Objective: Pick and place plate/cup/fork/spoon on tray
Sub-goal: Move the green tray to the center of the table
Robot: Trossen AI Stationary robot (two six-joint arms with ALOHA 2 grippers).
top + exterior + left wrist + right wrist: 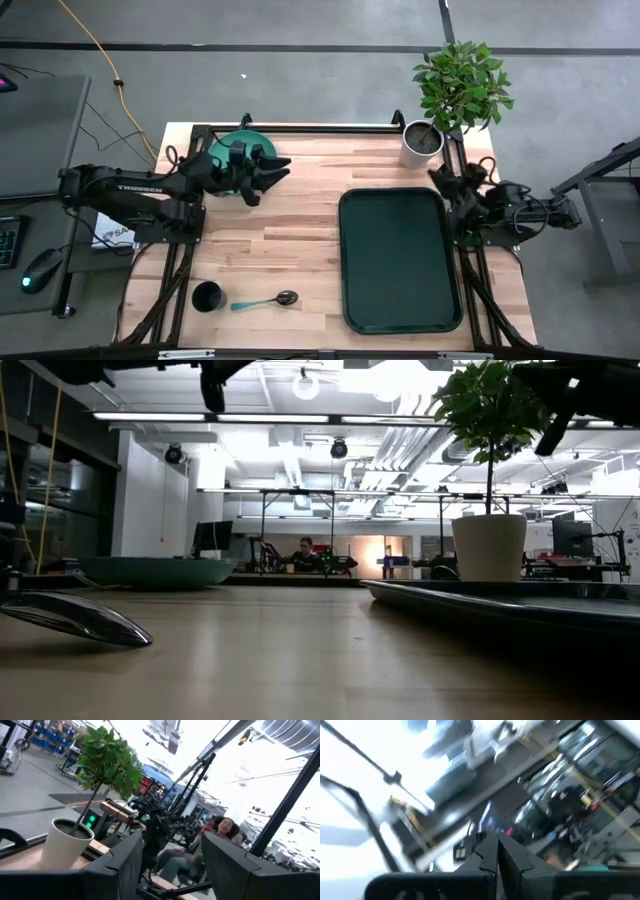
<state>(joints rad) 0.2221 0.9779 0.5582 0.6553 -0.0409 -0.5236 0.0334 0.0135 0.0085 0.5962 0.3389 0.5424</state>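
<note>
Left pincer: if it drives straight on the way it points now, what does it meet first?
Probably the right arm. The open left pincer points up and across the table, above the tray, toward the plant pot side and right arm; depth is unclear.

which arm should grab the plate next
Left, probably. The left gripper hangs open right over the plate at the table's far left. The right gripper, shut, sits beyond the tray.

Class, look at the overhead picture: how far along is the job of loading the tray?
Done: nothing; the tray holds no tableware. In hand: the left end effector, fingers open, sits over the plate at the far left. Left: the plate, the cup and the spoon near the front edge; no fork is visible. The right end effector, shut, waits beside the tray.
</note>
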